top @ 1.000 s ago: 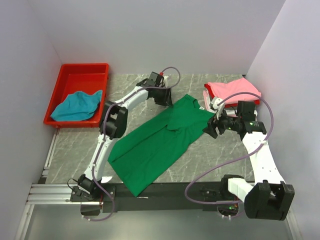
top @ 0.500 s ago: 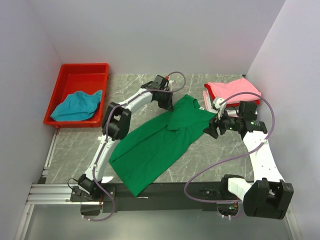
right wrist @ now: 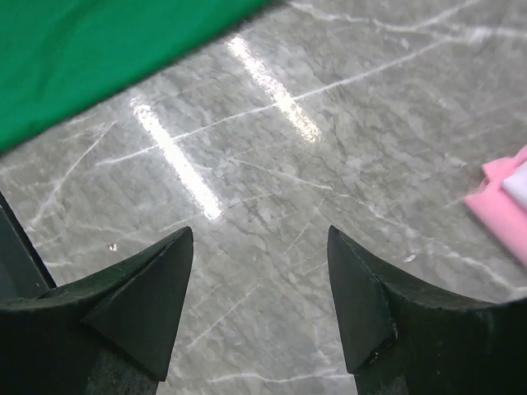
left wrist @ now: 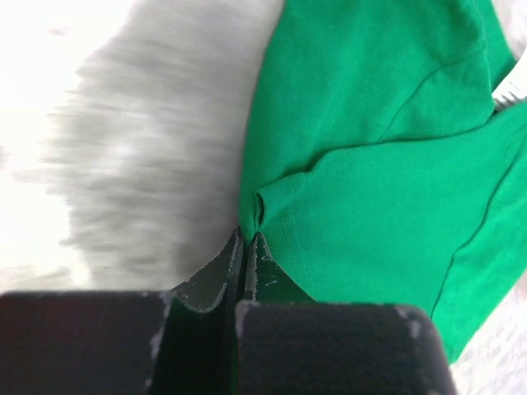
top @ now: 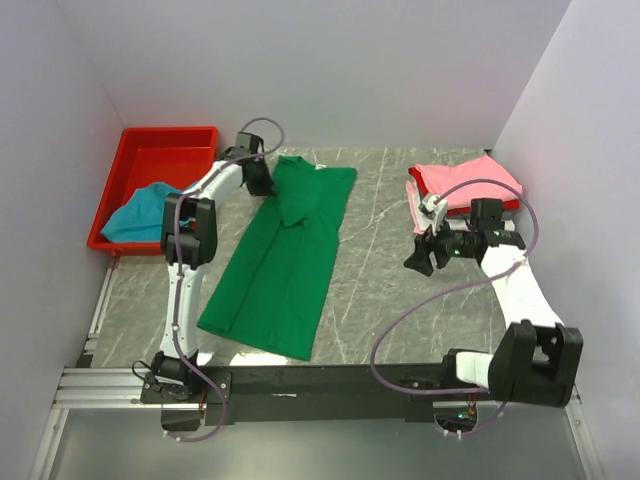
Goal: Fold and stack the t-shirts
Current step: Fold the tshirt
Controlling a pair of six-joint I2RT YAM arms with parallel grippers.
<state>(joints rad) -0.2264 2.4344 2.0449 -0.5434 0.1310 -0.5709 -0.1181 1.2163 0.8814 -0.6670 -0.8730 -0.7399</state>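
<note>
At the far left the red tray (top: 168, 132) holds a teal t-shirt (top: 135, 215), and the left arm covers part of that shirt. The left gripper (left wrist: 246, 243) is pinched closed on a small fold of the green t-shirt (top: 285, 250). It is perhaps a sleeve edge, but the wrist view is too close and the table behind is blurred. One second ago this shirt lay diagonally in the middle. Now it is drawn to the left and lies nearly straight, with its top end beside the tray and its hem near the front edge. A wide strip of bare marble table (top: 380, 250) lies to its right. There the right gripper (top: 418, 258) hovers almost where it was, its jaws apart and holding nothing. The folded pink-topped stack (top: 465, 180) sits behind it, cut off in the right wrist view.
</note>
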